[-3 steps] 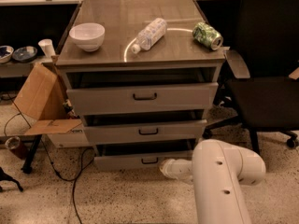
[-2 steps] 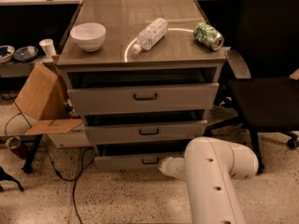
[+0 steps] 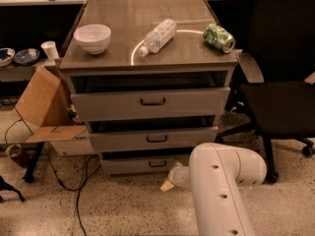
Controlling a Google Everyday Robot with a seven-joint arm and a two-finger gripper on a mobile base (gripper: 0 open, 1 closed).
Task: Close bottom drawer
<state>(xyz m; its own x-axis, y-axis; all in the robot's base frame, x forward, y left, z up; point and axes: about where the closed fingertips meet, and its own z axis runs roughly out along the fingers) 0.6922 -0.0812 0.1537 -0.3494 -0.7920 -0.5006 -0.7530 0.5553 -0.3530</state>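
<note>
The bottom drawer [image 3: 128, 165] is the lowest of three grey drawers in the cabinet. It has a short front panel with a small dark bar handle [image 3: 157, 163]. It stands slightly out, with a dark gap above its front. My gripper [image 3: 170, 180] is low near the floor, just in front of the drawer's front panel and a little right of the handle. It is mostly hidden behind my white arm [image 3: 221, 186]. Whether it touches the panel cannot be told.
The cabinet top [image 3: 123, 38] carries a white bowl [image 3: 92, 37], a lying plastic bottle [image 3: 157, 35] and a green can [image 3: 219, 37]. A black office chair [image 3: 280, 87] stands right of the cabinet. An open cardboard box [image 3: 42, 107] and cables lie at the left.
My arm and gripper have moved a little to the left, closer to the bottom drawer's front. The bottom drawer has moved in a little; the other drawers look the same.
</note>
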